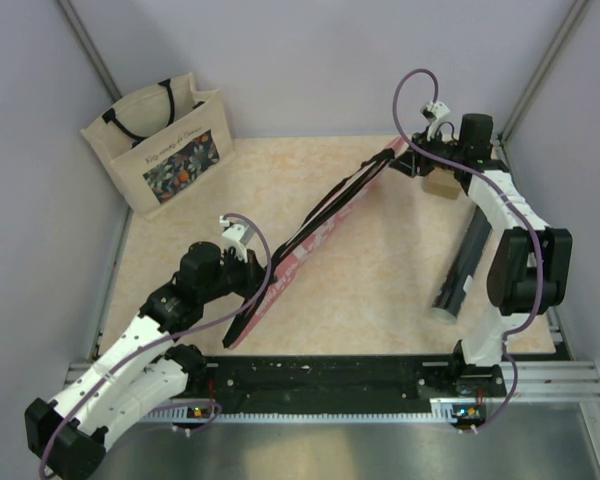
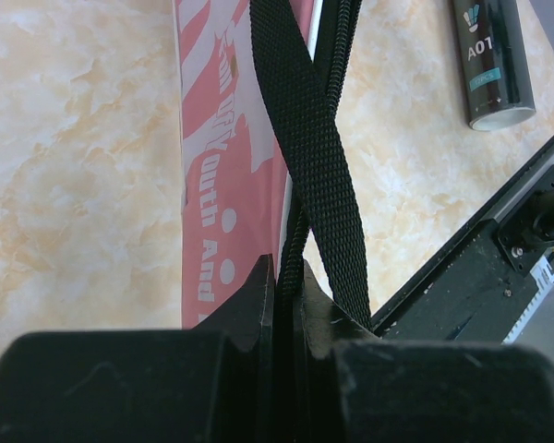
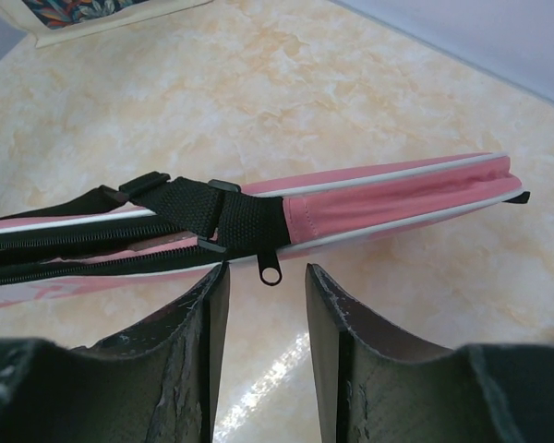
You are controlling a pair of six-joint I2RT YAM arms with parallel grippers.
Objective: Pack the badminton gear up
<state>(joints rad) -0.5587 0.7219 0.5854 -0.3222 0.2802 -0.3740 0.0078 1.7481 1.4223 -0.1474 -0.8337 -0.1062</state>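
Pink cover (image 3: 388, 198): left hand (image 2: 288, 277) clamps its near end; right hand (image 3: 268, 277), parted, faces far end.

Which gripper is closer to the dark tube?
Right. The right gripper is at the far end of the pink cover, just past the dark tube; the left gripper clamps the cover's near end, much farther off.

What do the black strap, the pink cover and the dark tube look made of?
The black strap looks like matte woven webbing; its coarse weave shows. The pink cover seems smooth synthetic fabric with white piping and a slight sheen. The dark tube is glossy with printed lettering: plastic or coated card, unclear which.
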